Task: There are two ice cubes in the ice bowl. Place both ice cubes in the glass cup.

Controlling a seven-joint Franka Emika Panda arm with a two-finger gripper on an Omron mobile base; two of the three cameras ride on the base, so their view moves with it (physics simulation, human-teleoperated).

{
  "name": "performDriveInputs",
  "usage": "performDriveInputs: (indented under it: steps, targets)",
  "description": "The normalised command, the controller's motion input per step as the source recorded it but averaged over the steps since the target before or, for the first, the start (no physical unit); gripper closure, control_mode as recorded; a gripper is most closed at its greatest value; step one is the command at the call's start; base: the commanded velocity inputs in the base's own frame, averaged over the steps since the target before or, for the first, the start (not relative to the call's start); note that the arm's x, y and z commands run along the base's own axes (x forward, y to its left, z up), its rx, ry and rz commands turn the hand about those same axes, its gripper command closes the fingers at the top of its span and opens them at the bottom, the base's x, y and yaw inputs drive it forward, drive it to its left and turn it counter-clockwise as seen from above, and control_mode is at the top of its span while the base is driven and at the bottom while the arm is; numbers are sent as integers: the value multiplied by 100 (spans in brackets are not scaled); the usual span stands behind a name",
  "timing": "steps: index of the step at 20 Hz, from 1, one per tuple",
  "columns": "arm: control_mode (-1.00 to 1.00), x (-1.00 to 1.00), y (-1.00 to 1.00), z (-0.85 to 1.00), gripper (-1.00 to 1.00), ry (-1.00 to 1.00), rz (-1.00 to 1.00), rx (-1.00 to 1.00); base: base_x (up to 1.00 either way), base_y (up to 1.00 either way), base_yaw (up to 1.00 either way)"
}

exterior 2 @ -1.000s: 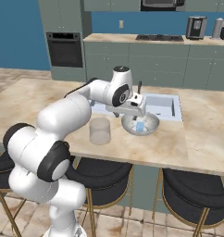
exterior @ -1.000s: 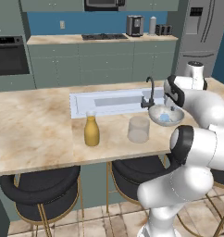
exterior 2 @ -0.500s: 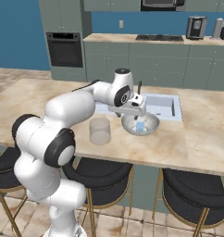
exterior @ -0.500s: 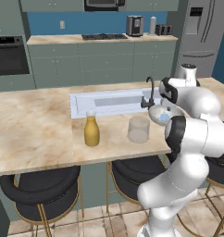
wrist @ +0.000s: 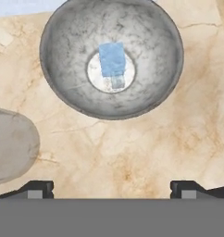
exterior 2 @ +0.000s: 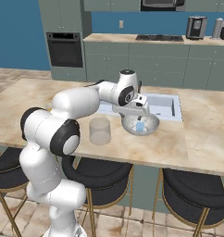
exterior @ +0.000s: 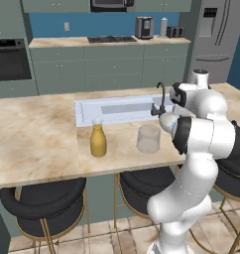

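The ice bowl (wrist: 67, 92) is grey with a speckled inside and sits at the top of the hand view. Two pale blue ice cubes lie at its bottom, a larger cube (wrist: 112, 59) touching a smaller cube (wrist: 117, 82). My gripper (wrist: 111, 189) is open, its fingertips (wrist: 40, 187) wide apart over bare counter just short of the bowl, with nothing between them. The glass cup (wrist: 12, 143) stands at the left edge. In the right base view my gripper (exterior 2: 134, 112) hangs above the bowl's (exterior 2: 151, 127) near-left rim, one ice cube (exterior 2: 140, 126) shows inside, and the cup (exterior 2: 100, 131) stands left of the bowl.
A yellow bottle (exterior: 97, 140) stands left of the glass cup (exterior: 149, 138) on the marble island. The sink basin (exterior 2: 167, 104) and dark faucet (exterior: 160, 94) lie just behind the bowl. My own arm covers the bowl in the left base view. Black stools stand under the counter's front edge.
The arm's elbow has swung round toward the counter's front and now covers the bowl in the left base view. The hand has stayed over the bowl; cubes, bowl and cup have not moved.
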Motion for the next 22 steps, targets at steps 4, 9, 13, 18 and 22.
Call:
performDriveInputs:
  steps: [4, 9, 13, 18, 22]
  targets:
    - [-100, 2, 0, -15, -100, 0, 0, 0, 0, 0, 0]
    - [-100, 3, -4, -6, -100, 0, 0, 0, 0, 0, 0]
    - [-100, 7, 0, -16, -100, 0, 0, 0, 0, 0, 0]
    - [-100, 5, 0, -11, -100, 0, 0, 0, 0, 0, 0]
    - [-100, 9, 0, -16, -100, 0, 0, 0, 0, 0, 0]
